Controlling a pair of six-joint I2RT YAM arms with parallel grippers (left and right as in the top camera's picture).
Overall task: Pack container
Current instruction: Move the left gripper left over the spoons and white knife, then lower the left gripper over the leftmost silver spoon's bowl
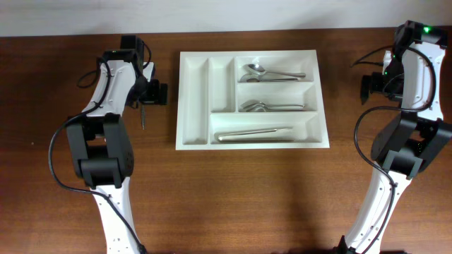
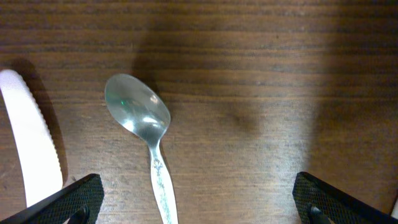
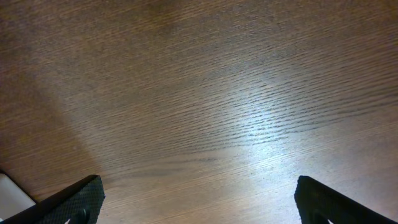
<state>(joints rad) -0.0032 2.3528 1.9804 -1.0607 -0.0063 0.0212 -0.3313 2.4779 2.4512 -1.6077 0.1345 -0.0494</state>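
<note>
We note the left gripper (image 2: 199,208) hanging wide open and empty over the surface (image 1: 247,190). A metal spoon (image 2: 140,118) lies beneath it, with its handle running between the jaws. The right gripper (image 3: 199,205) is likewise wide open and empty, above bare wood. The container (image 1: 194,99) sits between the arms, with the spoon near its left-arm side. Its long compartments hold cutlery; the two narrow slots look empty.

We judge this step as the approach to pick up the spoon. The next move calls for descending, pinching the thin handle off the wood, then carrying it to a spoon compartment.
</note>
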